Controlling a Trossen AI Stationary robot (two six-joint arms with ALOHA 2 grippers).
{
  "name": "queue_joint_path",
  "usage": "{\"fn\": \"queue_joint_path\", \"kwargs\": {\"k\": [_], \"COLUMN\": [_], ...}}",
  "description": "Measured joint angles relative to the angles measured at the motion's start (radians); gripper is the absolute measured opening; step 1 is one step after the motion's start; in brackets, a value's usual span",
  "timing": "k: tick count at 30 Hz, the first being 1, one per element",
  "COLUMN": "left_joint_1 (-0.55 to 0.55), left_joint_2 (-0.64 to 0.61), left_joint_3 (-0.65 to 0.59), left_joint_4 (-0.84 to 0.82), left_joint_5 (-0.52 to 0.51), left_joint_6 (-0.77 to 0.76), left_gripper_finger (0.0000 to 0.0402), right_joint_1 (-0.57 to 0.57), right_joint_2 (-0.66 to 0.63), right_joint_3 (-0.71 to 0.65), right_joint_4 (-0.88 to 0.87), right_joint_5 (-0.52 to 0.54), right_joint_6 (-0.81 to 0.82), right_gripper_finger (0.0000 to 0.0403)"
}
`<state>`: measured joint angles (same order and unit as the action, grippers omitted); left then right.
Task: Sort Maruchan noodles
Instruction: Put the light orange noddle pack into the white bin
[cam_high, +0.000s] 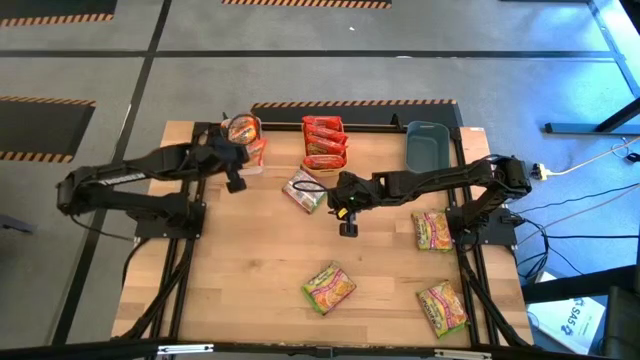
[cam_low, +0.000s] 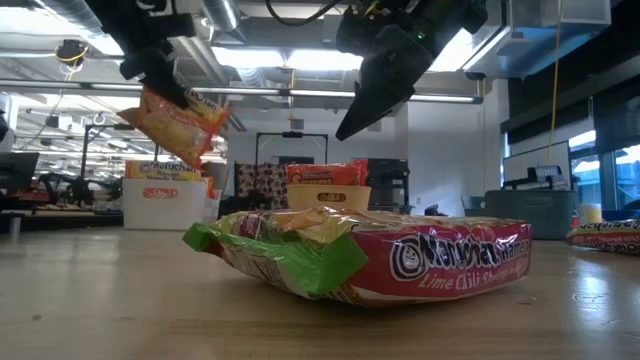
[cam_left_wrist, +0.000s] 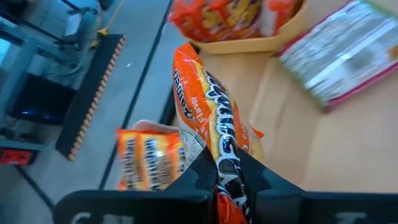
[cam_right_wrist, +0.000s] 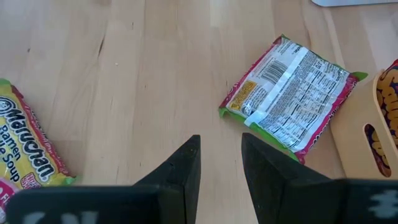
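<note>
Three bins are lined along the far edge of the wooden table (cam_high: 250, 280). The white bin (cam_high: 250, 152) at the left is loaded with orange-yellow Maruchan packets, the tan bin (cam_high: 324, 143) in the middle is stacked with red packets (cam_high: 324, 135), and no packets can be seen in the grey-blue bin (cam_high: 428, 146) at the right.

An orange-yellow packet (cam_left_wrist: 208, 134) is pinched by one end between the closed fingers of the left gripper (cam_high: 235, 150) and is held in the air directly above the white bin, hanging tilted as seen in the low view.

The right gripper (cam_right_wrist: 221, 163) is held above the bare table near its middle, with its fingers slightly parted and nothing between them. A green-and-red packet lying back-side up (cam_right_wrist: 291, 99) is found just beyond those fingertips, close to the tan bin and not touched by them.

Three more green-yellow packets are left on the table: one (cam_high: 329, 288) near the front centre, one (cam_high: 442, 306) at the front right, and one (cam_high: 432, 230) beside the right arm's base.
</note>
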<state>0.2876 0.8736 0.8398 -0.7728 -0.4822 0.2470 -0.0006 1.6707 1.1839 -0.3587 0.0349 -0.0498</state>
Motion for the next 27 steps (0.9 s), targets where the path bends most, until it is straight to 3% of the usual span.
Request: {"fn": "queue_joint_path", "kwargs": {"k": [7, 13, 18, 23, 27], "left_joint_1": [0.177, 0.279, 0.312, 0.322, 0.324], "left_joint_2": [0.003, 0.003, 0.035, 0.101, 0.163], "left_joint_3": [-0.039, -0.082, -0.082, -0.082, -0.082], "left_joint_4": [0.074, 0.114, 0.152, 0.149, 0.149], "left_joint_5": [0.130, 0.121, 0.144, 0.196, 0.151], "left_joint_6": [0.139, 0.199, 0.107, 0.116, 0.148], "left_gripper_finger": [0.0013, 0.0014, 0.0019, 0.0019, 0.0016], "right_joint_1": [0.000, 0.000, 0.000, 0.000, 0.000], "right_joint_2": [0.000, 0.000, 0.000, 0.000, 0.000], "right_joint_3": [0.000, 0.000, 0.000, 0.000, 0.000], "right_joint_4": [0.000, -0.002, 0.002, 0.002, -0.002], "right_joint_5": [0.000, 0.000, 0.000, 0.000, -0.001], "right_joint_6": [0.016, 0.019, 0.018, 0.016, 0.015], "right_gripper_finger": [0.0104, 0.0104, 0.0104, 0.0104, 0.0104]}}
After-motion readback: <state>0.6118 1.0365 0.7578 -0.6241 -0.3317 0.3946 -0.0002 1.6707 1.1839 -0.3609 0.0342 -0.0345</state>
